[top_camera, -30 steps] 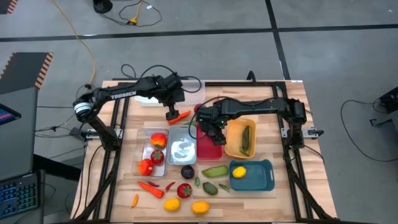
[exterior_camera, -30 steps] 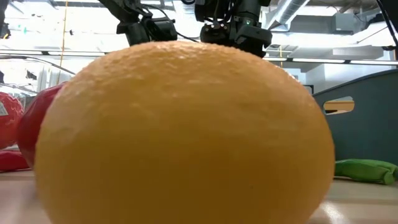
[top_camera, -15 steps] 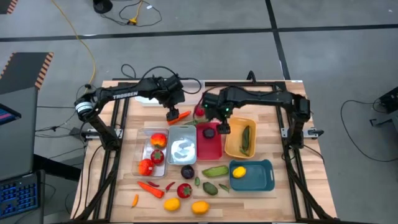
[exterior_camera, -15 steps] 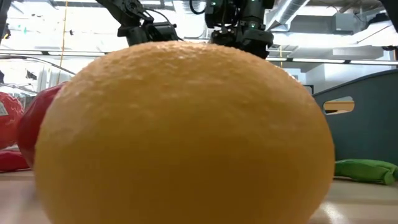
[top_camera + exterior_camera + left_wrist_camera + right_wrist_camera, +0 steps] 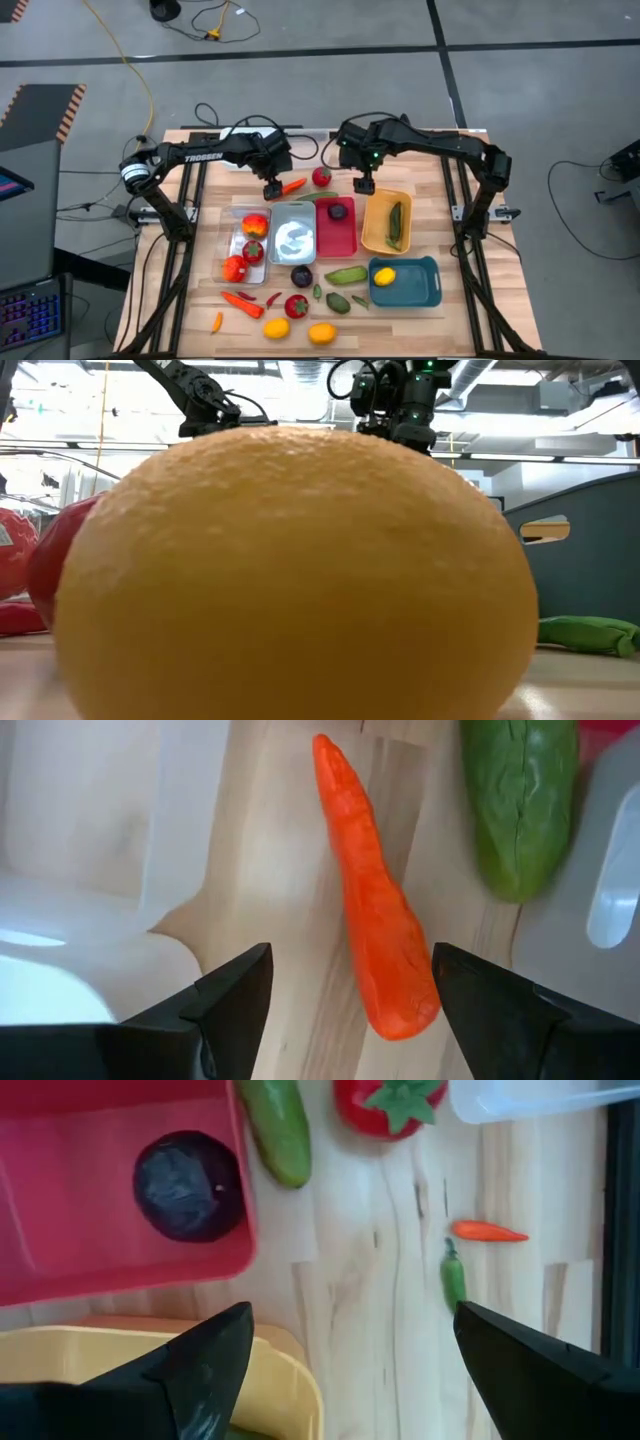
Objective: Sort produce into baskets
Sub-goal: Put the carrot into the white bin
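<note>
Sorted so far, high view:
- Red bin (image 5: 336, 228), table centre: one purple plum (image 5: 338, 210) at its far end.
- Yellow-orange bin (image 5: 387, 222), at 3 o'clock of the red one: one green cucumber (image 5: 395, 222).
- Teal bin (image 5: 405, 282), at 5 o'clock of centre: one yellow lemon (image 5: 384, 275).
- Clear bin (image 5: 250, 243), at 9 o'clock of centre: three red and orange fruits.
- Silver-grey bin (image 5: 292, 236), between clear and red: seemingly empty, though glare on its floor hinders a sure reading.

Unsorted, on bare wood:
- Carrot (image 5: 375, 910) and tomato (image 5: 321, 177), at 12 o'clock of the bins.
- A second green cucumber (image 5: 275, 1125) touching the red bin's far wall; a small orange chili (image 5: 490, 1232) and a small green one (image 5: 453, 1278) beyond it.
- Near edge, 6 o'clock: another purple plum (image 5: 301, 276), green pods (image 5: 345, 273), a strawberry (image 5: 296, 305), a further carrot (image 5: 241, 302), two lemons (image 5: 322, 333), small chilies.

Grippers:
- Left gripper (image 5: 350, 985): over the first carrot, jaws apart and straddling its thick end, neither finger touching it.
- Right gripper (image 5: 345, 1355): raised above the red and yellow-orange bins, jaws wide apart, empty.

Assessment: roughly a third filed; more than a dozen pieces left. The carrot looks to be next.
</note>
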Tool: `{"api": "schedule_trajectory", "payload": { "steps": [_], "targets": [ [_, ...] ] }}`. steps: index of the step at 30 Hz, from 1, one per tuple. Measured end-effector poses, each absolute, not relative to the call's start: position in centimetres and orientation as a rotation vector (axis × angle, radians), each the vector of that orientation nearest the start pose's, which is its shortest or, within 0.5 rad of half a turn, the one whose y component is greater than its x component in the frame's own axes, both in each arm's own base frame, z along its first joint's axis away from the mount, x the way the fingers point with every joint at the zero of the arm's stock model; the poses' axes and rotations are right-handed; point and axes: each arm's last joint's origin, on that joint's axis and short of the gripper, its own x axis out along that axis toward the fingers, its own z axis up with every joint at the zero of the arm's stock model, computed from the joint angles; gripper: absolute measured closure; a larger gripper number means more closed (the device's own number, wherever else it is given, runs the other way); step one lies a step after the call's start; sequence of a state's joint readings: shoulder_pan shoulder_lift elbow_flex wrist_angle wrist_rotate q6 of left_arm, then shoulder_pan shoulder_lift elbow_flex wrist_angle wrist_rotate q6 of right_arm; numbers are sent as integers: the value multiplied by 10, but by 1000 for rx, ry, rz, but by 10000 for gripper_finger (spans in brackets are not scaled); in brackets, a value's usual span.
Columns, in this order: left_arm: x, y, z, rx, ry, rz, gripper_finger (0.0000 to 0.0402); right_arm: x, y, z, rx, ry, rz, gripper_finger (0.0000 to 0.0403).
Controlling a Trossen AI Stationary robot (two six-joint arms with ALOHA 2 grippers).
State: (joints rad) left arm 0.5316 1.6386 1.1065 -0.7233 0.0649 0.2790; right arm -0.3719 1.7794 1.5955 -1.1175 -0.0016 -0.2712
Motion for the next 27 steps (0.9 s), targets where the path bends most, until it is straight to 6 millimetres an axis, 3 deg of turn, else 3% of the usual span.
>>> {"api": "schedule_trajectory", "payload": {
  "steps": [18,27],
  "targets": [
    [263,151,201,-207,1301,254,142,326,-134,282,0,1316,-134,33],
    [267,154,202,-190,1249,267,142,327,-134,282,-1,1312,-135,33]
  ]
}}
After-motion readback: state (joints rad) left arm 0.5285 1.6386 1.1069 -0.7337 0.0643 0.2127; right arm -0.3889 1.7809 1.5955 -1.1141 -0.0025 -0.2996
